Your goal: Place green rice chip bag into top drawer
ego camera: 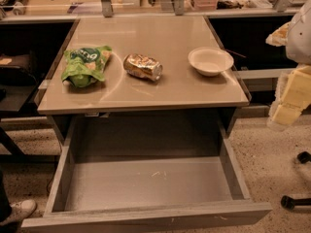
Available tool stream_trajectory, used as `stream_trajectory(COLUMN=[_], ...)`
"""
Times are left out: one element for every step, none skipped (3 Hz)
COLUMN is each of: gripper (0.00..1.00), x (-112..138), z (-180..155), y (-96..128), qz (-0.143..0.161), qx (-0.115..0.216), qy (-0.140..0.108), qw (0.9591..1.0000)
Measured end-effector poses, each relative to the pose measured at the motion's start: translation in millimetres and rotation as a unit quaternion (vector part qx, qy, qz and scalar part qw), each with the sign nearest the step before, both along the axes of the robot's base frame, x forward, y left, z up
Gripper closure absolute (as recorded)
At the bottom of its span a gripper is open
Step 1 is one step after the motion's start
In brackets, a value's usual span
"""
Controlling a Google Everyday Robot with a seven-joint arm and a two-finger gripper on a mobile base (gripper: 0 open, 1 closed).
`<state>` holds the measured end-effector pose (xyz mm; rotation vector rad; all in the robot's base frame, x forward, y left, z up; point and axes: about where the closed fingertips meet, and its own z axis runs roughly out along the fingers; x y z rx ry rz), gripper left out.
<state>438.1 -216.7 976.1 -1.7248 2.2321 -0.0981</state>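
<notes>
The crinkly green rice chip bag point(86, 64) is laid on the beige tabletop point(170, 89), long axis near-left to far-right; the pale pincer point(289, 100) is seen at far right, open and empty.

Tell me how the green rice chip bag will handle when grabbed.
The green rice chip bag looks crinkled and puffy, so it will probably deform rather than stay stiff. It is likely light for its size. Lying flat, it shouldn't roll. The gripper hangs at far right, beyond the table edge.
</notes>
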Motion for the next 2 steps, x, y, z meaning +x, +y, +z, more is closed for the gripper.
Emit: stream_trajectory(gripper=[0.00,0.00], x=[0,4], z=[0,5], y=[0,11], qz=[0.000,0.012], qx=[0.000,0.005], qy=[0.000,-0.010], qw=[1.0000,0.9999])
